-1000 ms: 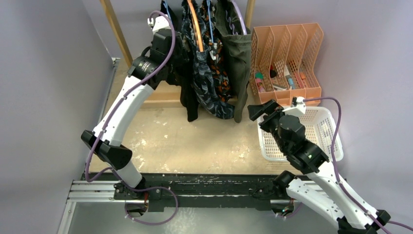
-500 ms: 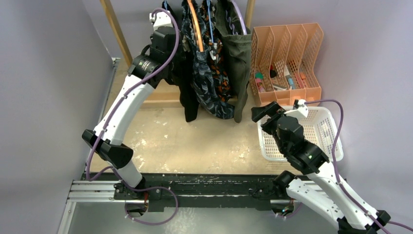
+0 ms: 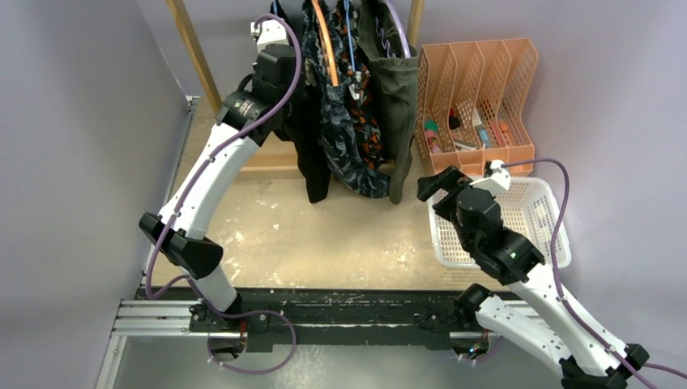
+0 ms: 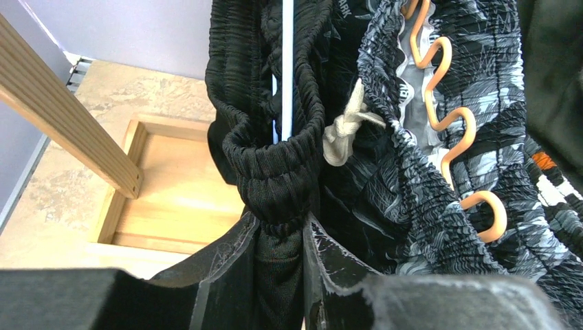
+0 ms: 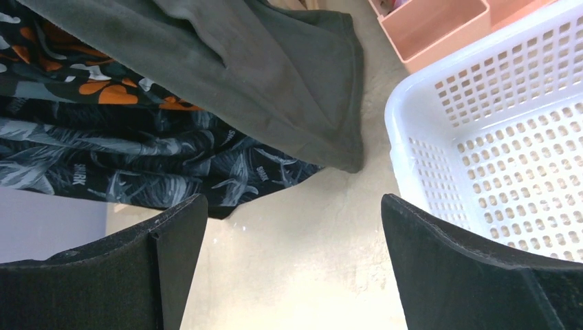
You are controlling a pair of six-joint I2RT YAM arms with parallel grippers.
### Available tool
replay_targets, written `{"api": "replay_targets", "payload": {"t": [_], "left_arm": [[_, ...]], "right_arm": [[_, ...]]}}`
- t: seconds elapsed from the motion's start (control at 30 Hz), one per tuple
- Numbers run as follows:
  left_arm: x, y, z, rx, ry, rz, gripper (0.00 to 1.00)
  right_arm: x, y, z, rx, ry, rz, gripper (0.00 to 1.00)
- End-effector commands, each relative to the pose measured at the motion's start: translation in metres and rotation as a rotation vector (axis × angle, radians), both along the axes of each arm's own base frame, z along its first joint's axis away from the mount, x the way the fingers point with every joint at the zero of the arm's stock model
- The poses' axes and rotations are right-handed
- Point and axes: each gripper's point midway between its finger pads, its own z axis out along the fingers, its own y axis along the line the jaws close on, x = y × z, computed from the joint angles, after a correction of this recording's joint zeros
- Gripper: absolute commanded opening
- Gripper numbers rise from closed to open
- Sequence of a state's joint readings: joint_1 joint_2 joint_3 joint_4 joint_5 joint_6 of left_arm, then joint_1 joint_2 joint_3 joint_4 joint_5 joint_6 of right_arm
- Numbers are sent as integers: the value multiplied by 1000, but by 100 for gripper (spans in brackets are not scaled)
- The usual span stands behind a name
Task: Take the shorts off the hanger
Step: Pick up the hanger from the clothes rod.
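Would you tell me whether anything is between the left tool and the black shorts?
Nothing visible is. The left tool is clamped directly on the black shorts just below their bunched waistband; the wavy-patterned pair hangs beside them, outside the grip.

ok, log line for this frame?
left gripper: shut on black shorts | right gripper: open, near white basket | progress: none removed
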State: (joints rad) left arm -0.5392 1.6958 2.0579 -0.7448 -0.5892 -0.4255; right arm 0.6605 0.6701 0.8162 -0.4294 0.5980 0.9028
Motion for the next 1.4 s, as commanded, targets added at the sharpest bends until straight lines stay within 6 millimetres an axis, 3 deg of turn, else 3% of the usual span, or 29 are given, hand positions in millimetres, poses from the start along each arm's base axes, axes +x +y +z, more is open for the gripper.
{"api": "replay_targets", "payload": {"t": [0.0, 0.13, 0.4, 0.47, 0.57, 0.8, 1.0, 1.2, 1.37], "left_arm": [[-7, 11, 32, -21, -92, 33, 24], [-4, 5, 30, -18, -94, 7, 25], [2, 3, 21, -3, -67, 8, 44], [5, 2, 17, 3, -57, 8, 56], [9, -1, 13, 11, -52, -19, 57], [11, 5, 7, -11, -31, 6, 29], [9, 28, 30, -135, -69, 15, 0], [4, 27, 53, -203, -113, -66, 0], [3, 32, 56, -187, -114, -46, 0]], "right_arm": [[7, -7, 17, -87, -25, -22, 97], [10, -8, 24, -155, -31, -2, 98], [5, 3, 22, -158, -19, 79, 99], [4, 4, 19, -150, -15, 91, 99], [1, 6, 15, -121, -8, 93, 100], [-3, 13, 6, -73, -2, 119, 99], [3, 14, 12, -119, -1, 129, 99], [7, 21, 16, -119, -17, 154, 99], [7, 23, 22, -126, -27, 170, 99]]}}
